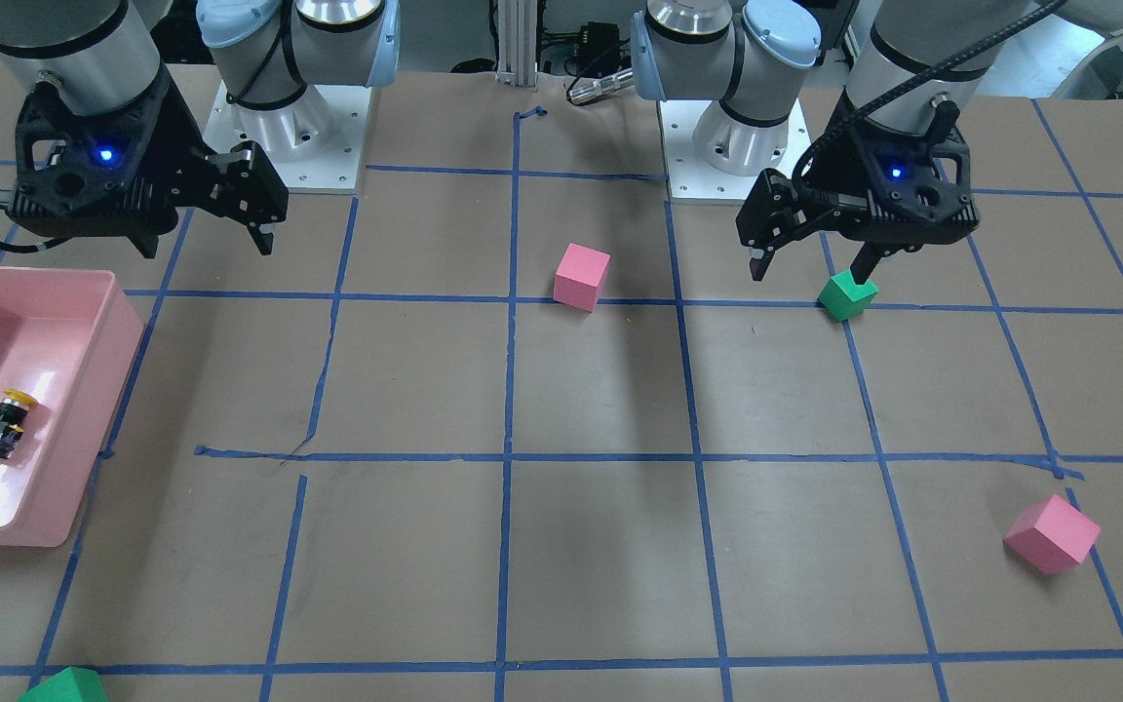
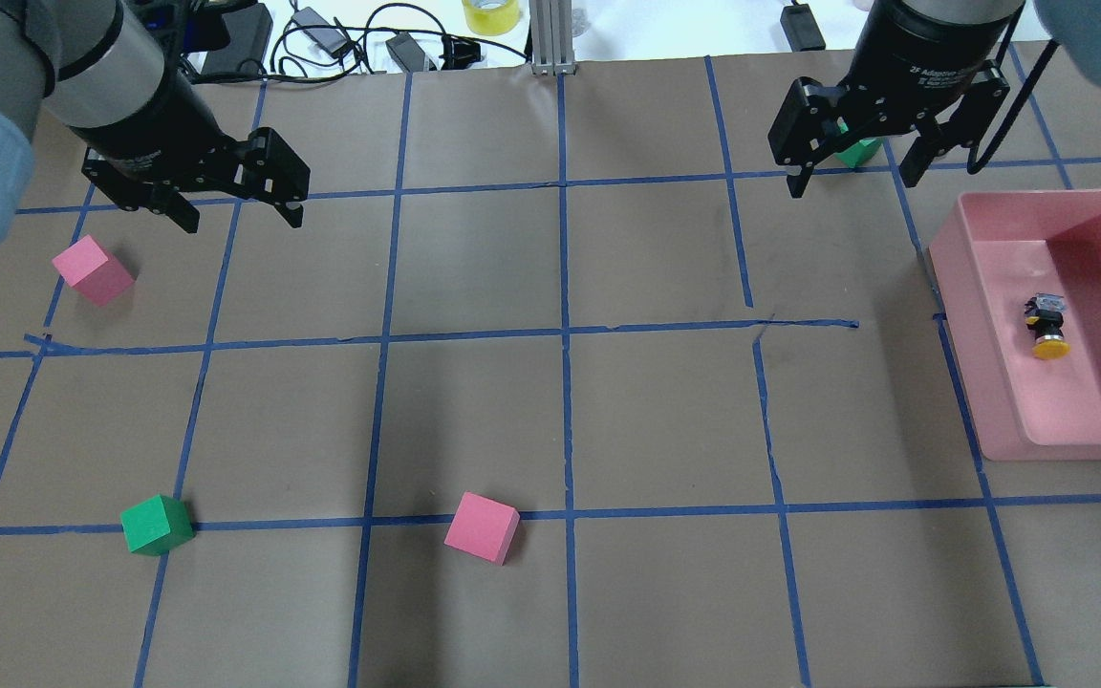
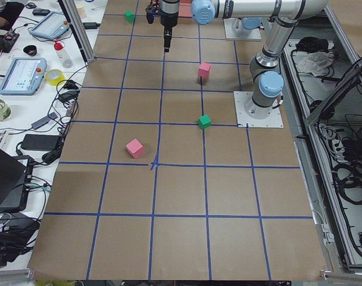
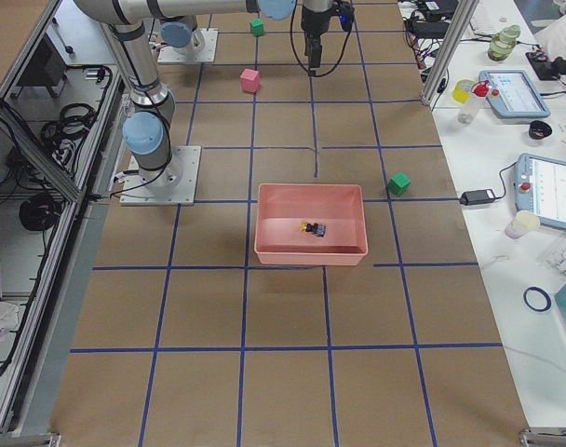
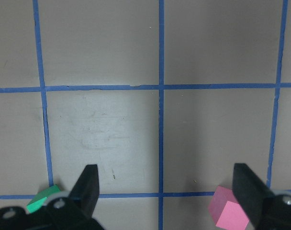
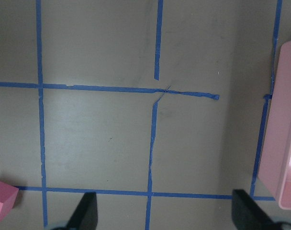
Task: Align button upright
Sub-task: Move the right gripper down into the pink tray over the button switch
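Observation:
The button lies on its side inside the pink bin at the table's right end. Its yellow cap points toward the robot and its silvery base block points away. It also shows in the front view and the right-side view. My right gripper is open and empty, hovering above the table beyond the bin's far left corner. My left gripper is open and empty over the far left of the table. Both wrist views show open fingers and cubes on the table.
Pink cubes and a green cube lie on the left and middle. Another green cube is partly hidden behind the right gripper. The bin's edge shows at the right of the right wrist view.

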